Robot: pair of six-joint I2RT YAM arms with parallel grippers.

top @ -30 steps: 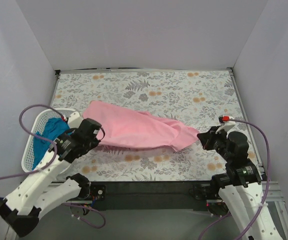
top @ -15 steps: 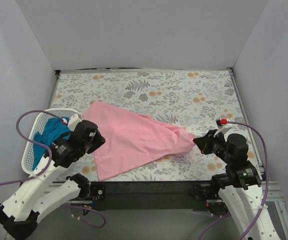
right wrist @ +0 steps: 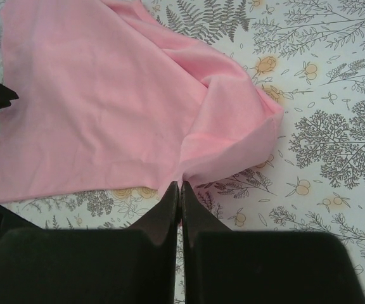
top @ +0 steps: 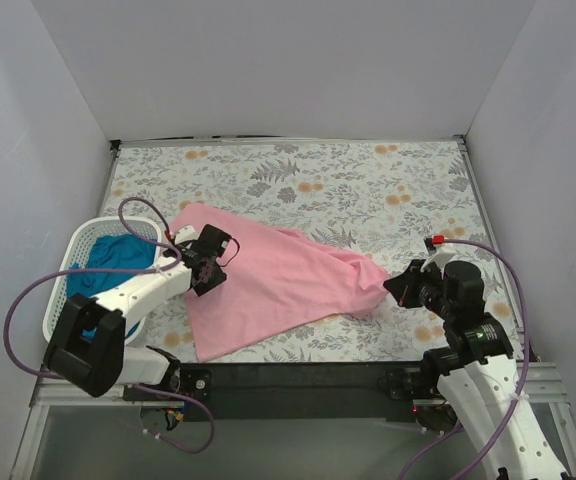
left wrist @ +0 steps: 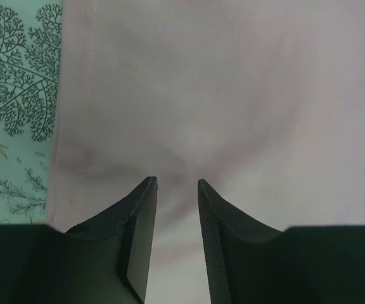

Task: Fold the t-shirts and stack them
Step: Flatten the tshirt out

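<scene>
The light pink t-shirt (top: 278, 280) lies rumpled across the middle of the floral table. It fills the left wrist view (left wrist: 233, 95) and shows in the right wrist view (right wrist: 106, 95). My left gripper (top: 211, 262) is open, low over the shirt's left part, with pink cloth between and below its fingers (left wrist: 176, 183). My right gripper (top: 393, 287) is shut on the shirt's right edge (right wrist: 181, 183), pinching a fold. The teal-blue t-shirt (top: 108, 258) lies bunched in the white basket (top: 80, 240) at the left.
The white lattice basket stands at the table's left edge, close to my left arm. The table's near black edge (top: 298, 375) runs just below the shirt. Grey walls close in the left, back and right sides.
My left arm has come down low over the left part of the pink shirt. The shirt, which dropped and spread half a second ago, has barely moved. My right gripper shifted slightly left.
</scene>
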